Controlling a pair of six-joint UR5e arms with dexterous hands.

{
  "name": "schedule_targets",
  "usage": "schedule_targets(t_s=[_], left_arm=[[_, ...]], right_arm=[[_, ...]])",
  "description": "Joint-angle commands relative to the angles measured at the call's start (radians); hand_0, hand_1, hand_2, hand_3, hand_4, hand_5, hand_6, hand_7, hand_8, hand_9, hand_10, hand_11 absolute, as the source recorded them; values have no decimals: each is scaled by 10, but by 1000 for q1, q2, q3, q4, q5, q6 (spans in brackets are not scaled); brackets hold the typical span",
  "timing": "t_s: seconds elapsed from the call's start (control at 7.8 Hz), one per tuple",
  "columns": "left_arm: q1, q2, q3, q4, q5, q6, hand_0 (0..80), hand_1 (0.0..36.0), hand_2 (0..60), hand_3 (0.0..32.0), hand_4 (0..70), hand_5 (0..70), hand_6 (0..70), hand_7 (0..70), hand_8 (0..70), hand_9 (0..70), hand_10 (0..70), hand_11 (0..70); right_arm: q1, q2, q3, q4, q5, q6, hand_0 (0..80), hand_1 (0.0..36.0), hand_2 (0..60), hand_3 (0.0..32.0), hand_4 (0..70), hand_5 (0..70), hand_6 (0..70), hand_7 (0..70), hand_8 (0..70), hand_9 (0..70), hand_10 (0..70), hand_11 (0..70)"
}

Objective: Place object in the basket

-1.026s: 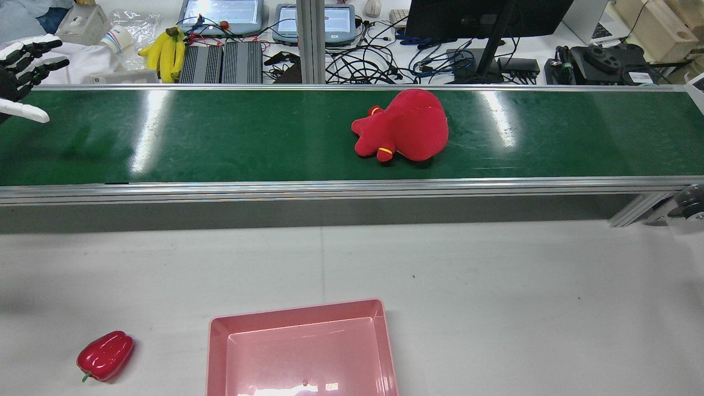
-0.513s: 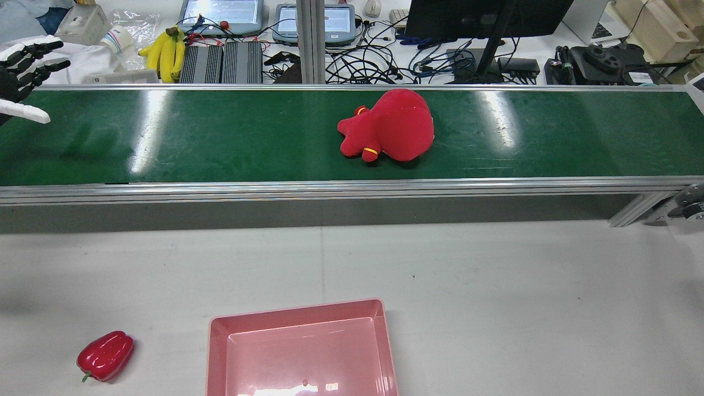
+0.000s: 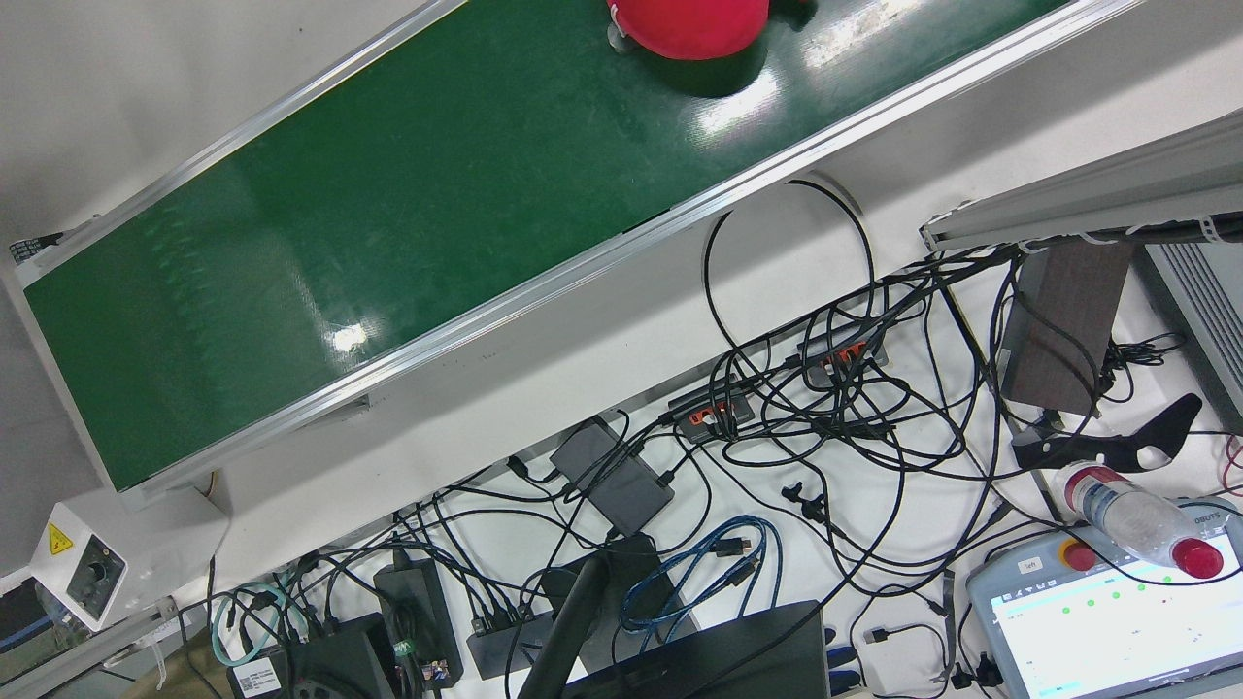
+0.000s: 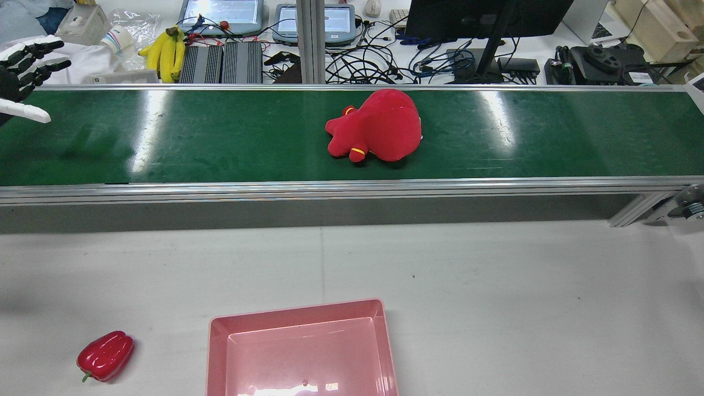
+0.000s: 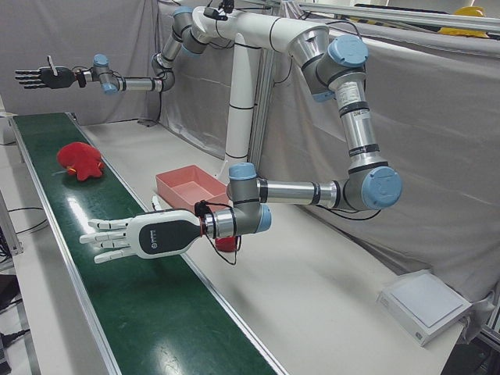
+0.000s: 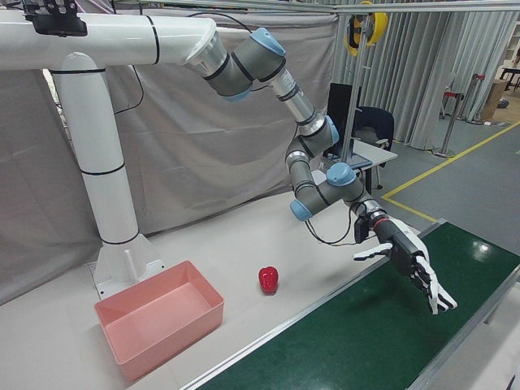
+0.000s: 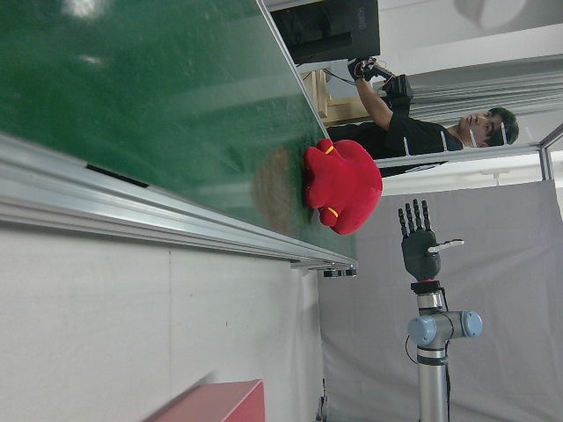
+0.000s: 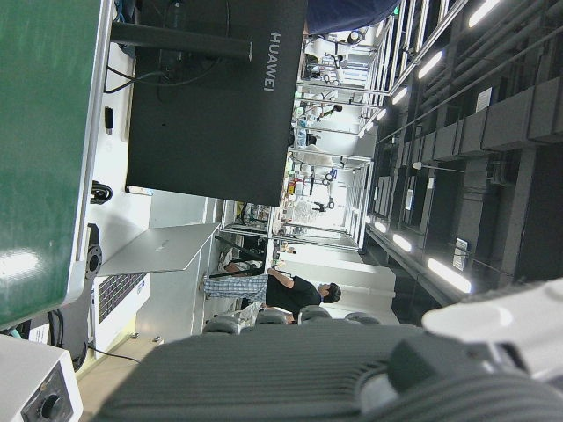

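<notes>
I see the green conveyor belt (image 4: pixel 247 137) running the full width of the station beyond the grey table (image 4: pixel 495 286). On that table, at the near edge of the rear view, sits the pink basket (image 4: pixel 301 330), and it holds nothing that I can see. The red plush toy (image 4: pixel 377 126) lies on the belt near its middle, well apart from the basket and from both hands (the front view catches only its lower edge at the top of the frame).

My left hand (image 5: pixel 129 237) hangs over the belt at its left end, palm flat, fingers (image 5: pixel 98 226) spread and holding nothing; in the rear view only its fingertips show at the left edge. My right hand (image 5: pixel 43 76) is raised high over the far right end of the belt, fingers likewise straight and apart, empty.

A red bell pepper (image 4: pixel 105 356) rests on the table to the left of the basket in the rear view, near it but not touching. Beyond the belt a bunch of bananas (image 4: pixel 165 52) lies among cables and tablets.
</notes>
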Motion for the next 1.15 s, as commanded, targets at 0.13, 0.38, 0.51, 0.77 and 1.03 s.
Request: schedule_targets(t_s=[0.13,0.38,0.51,0.77,1.03], left_arm=[[2,0,-1,0,0,-1,622,159,0,0,80,199,26,33,92,147,0,0],[-1,0,-10,2,0,-3,620,158,0,0,79,199,25,32,90,145,0,0],[-1,0,-21,12,0,-3,616,158,0,0,79,200,25,31,91,147,0,0],[-1,0,-22,15,0,-1,613,157,0,0,78,199,26,31,91,147,0,0],[-1,0,-24,17,0,-3,616,158,0,0,78,200,26,33,92,149,0,0]], right_arm=[[0,0,0,0,0,0,0,0,0,0,0,0,0,0,0,0,0,0],[0,0,0,0,0,0,0,0,0,0,0,0,0,0,0,0,0,0],[-1,0,0,0,0,0,0,0,0,0,0,0,0,0,0,0,0,0],[0,0,0,0,0,0,0,0,0,0,0,0,0,0,0,0,0,0],[0,0,0,0,0,0,0,0,0,0,0,0,0,0,0,0,0,0]])
